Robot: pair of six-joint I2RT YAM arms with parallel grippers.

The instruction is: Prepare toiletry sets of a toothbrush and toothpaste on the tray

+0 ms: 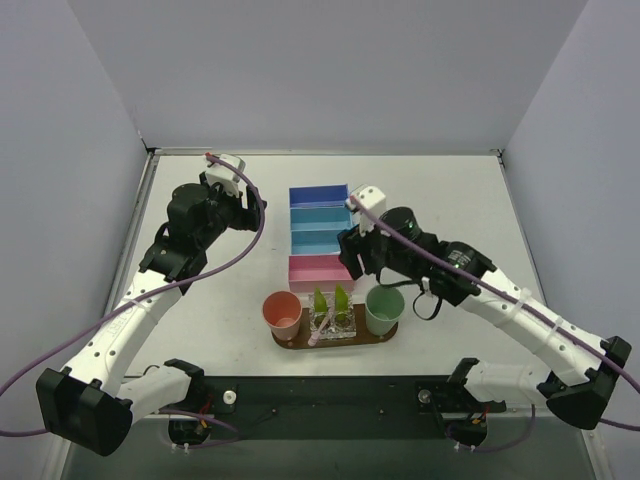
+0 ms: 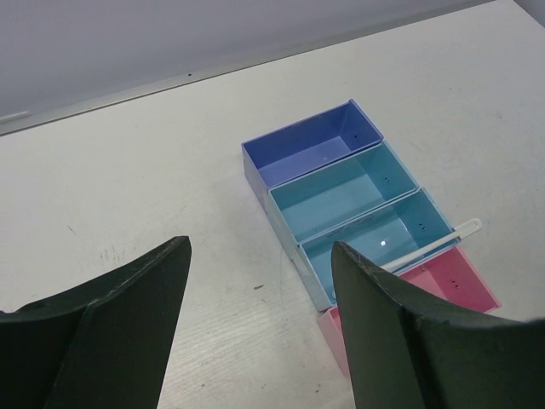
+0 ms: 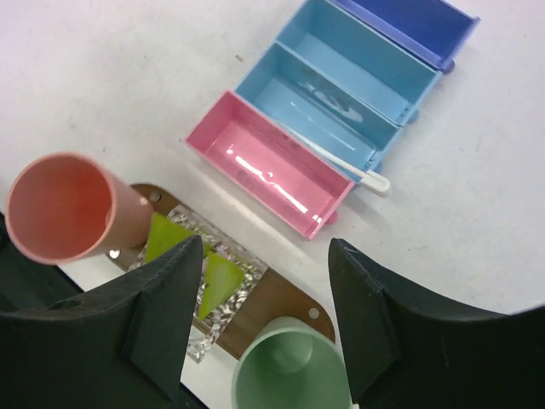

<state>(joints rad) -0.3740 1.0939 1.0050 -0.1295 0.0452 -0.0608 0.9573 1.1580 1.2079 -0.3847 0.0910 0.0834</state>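
The dark-brown tray (image 1: 386,336) lies at the near middle and also shows in the right wrist view (image 3: 277,300). On it a clear holder (image 1: 335,324) carries two yellow-green toothpaste tubes (image 1: 320,300) (image 1: 341,298) and a pale pink toothbrush (image 1: 319,328). The tubes (image 3: 162,237) (image 3: 220,277) also show in the right wrist view. A white toothbrush (image 3: 345,164) lies across the rims of the light-blue and pink bins and also shows in the left wrist view (image 2: 430,244). My right gripper (image 3: 264,247) is open and empty above the pink bin's right end. My left gripper (image 2: 260,243) is open and empty over bare table left of the bins.
A salmon cup (image 1: 282,313) and a mint-green cup (image 1: 384,309) stand at the tray's ends. A row of bins runs behind the tray: blue (image 1: 319,196), teal (image 1: 320,216), light blue (image 1: 320,238), pink (image 1: 318,270). Walls close in the table on three sides.
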